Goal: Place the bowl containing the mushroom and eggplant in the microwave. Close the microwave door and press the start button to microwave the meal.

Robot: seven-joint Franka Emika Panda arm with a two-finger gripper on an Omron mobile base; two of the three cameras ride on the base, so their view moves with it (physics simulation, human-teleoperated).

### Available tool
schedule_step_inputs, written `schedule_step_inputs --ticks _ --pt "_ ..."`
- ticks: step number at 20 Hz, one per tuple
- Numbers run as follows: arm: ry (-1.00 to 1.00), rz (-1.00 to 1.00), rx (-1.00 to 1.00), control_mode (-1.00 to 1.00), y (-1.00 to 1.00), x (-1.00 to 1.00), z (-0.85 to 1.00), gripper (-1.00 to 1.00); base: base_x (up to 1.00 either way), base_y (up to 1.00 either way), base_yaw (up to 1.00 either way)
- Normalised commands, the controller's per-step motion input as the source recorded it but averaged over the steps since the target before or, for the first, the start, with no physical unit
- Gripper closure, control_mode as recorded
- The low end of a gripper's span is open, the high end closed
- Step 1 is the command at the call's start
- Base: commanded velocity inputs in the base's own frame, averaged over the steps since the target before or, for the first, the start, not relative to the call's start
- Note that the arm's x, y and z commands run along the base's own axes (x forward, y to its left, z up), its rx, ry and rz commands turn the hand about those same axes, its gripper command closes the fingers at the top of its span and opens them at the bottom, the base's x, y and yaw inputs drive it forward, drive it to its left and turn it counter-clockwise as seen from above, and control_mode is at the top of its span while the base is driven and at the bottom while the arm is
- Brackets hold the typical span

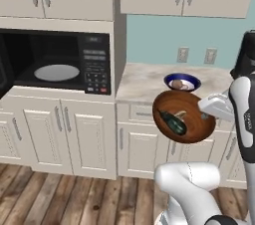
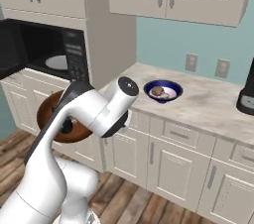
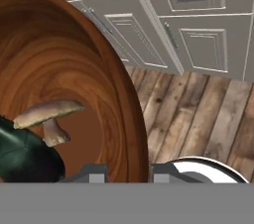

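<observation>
Bowl [image 1: 191, 119]: you are carrying it in mid-air in front of the lower cabinets, off the counter [image 1: 144, 82] and well to the right of the microwave [image 1: 55, 62]; from the left base view it is tipping steeply, its inside facing the camera.
Contents: the eggplant [image 1: 174, 122] and the mushroom [image 3: 47, 119] are lying together on the low side of the bowl, so you are risking a spill if the tilt grows.
Jaws: the gripper [image 3: 128, 174] is pinching the bowl's rim, one finger inside the wall and one outside; the grip is on a single edge, so the bowl's weight is hanging off it.
Microwave: the door [image 2: 10, 52] is standing open at the left and the white turntable [image 1: 56, 72] is bare, so the way in is looking free.
Step in hand: you are bringing the bowl over to the cavity.
How to do it well: be levelling the wrist as you go, moving slowly leftward, keeping the bowl above the shelf edge and away from the keypad [image 1: 96, 67], then lowering it flat onto the turntable before letting go.
Nearby: the blue bowl [image 1: 182, 82] is sitting on the counter just behind your path; be keeping the arm off it.
</observation>
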Motion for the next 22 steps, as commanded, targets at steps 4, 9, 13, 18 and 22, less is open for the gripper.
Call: schedule_step_inputs --ticks 4,9,13,18,22 --pt "0.0 0.0 0.0 1.0 0.0 0.0 0.0 1.0 0.54 1.0 0.04" --pt "0.0 0.0 0.0 1.0 0.0 0.0 0.0 1.0 0.92 1.0 0.36" --pt "0.0 0.0 0.0 1.0 0.0 0.0 0.0 1.0 0.88 1.0 0.44" --pt "0.0 0.0 0.0 1.0 0.0 0.0 0.0 1.0 0.86 0.76 0.26" --pt "0.0 0.0 0.0 1.0 0.0 0.0 0.0 1.0 0.55 0.27 -0.17"
